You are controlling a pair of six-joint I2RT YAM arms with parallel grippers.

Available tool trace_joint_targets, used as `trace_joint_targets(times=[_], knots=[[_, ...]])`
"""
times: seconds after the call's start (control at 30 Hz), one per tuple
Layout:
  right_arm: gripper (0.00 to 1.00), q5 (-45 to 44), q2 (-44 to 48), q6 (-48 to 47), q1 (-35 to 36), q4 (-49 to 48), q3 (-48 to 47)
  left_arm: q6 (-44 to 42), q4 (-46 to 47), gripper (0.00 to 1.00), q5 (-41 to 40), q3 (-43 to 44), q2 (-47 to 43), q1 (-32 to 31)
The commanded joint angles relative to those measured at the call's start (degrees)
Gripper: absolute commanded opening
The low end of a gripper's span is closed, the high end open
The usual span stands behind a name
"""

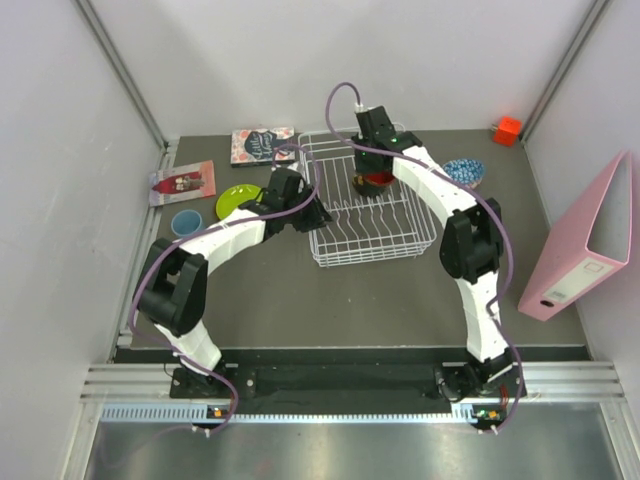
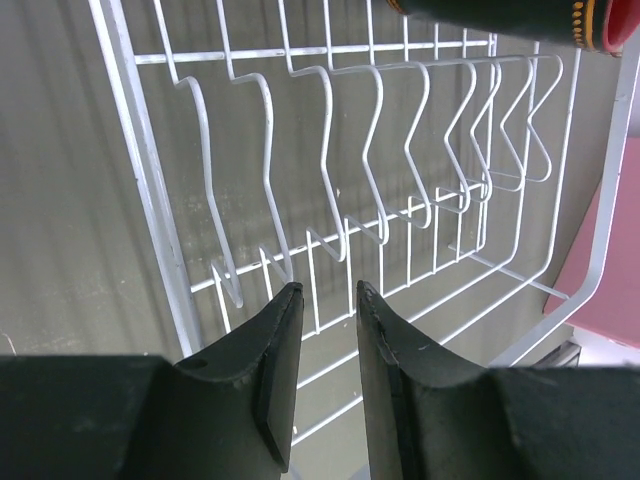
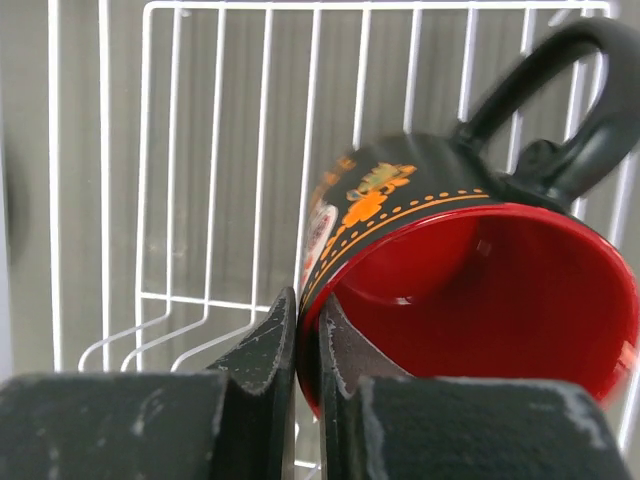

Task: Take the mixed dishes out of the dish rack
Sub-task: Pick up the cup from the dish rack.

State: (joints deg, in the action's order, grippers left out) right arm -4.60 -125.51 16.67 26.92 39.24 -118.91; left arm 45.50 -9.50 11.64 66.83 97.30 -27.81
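Note:
The white wire dish rack (image 1: 375,235) stands mid-table. My right gripper (image 1: 372,176) reaches into its far half and is shut on the rim of the black mug with a red inside (image 3: 480,290). One finger is inside the rim and one outside (image 3: 308,305), and the mug is tilted over the rack wires (image 3: 146,150). My left gripper (image 1: 315,215) hovers at the rack's left side, open with nothing between its fingers (image 2: 328,290), facing the row of upright prongs (image 2: 135,150). A lime-green plate (image 1: 238,200), a pale blue cup (image 1: 186,222) and a blue-dotted bowl (image 1: 465,172) sit on the table outside the rack.
Two printed cards (image 1: 262,145) (image 1: 183,182) lie at the back left. A small orange-red block (image 1: 507,130) sits in the back right corner. A pink binder (image 1: 585,245) leans against the right wall. Grey walls close in both sides.

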Motion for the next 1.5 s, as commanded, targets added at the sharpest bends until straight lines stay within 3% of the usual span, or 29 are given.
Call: trace_joint_targets(times=[0.0, 0.27, 0.5, 0.7, 1.2, 1.47], knots=[[0.00, -4.5, -1.5, -0.8, 0.6, -0.2, -4.6, 0.3, -0.4, 0.34, 0.0, -0.9, -2.5, 0.2], [0.00, -3.5, -3.4, -0.7, 0.7, -1.4, -4.0, 0.3, -0.1, 0.34, 0.1, -0.9, -1.9, 0.2], [0.00, -4.4, 4.1, -0.6, 1.2, -8.4, 3.6, -0.4, 0.4, 0.33, -1.4, 0.1, -3.4, 0.2], [0.00, -8.1, 11.4, -2.7, 3.3, -7.3, 2.5, -1.6, -0.3, 0.34, -5.6, 1.0, -7.5, 0.3], [0.00, -16.3, 26.2, -9.6, 16.4, -4.9, 6.4, -2.5, -7.8, 0.41, -30.8, 1.9, -21.9, 1.0], [0.00, -13.2, 35.9, -20.3, 32.5, -5.1, 15.6, -0.6, -18.6, 0.41, -38.9, 3.4, -27.9, 5.1]])
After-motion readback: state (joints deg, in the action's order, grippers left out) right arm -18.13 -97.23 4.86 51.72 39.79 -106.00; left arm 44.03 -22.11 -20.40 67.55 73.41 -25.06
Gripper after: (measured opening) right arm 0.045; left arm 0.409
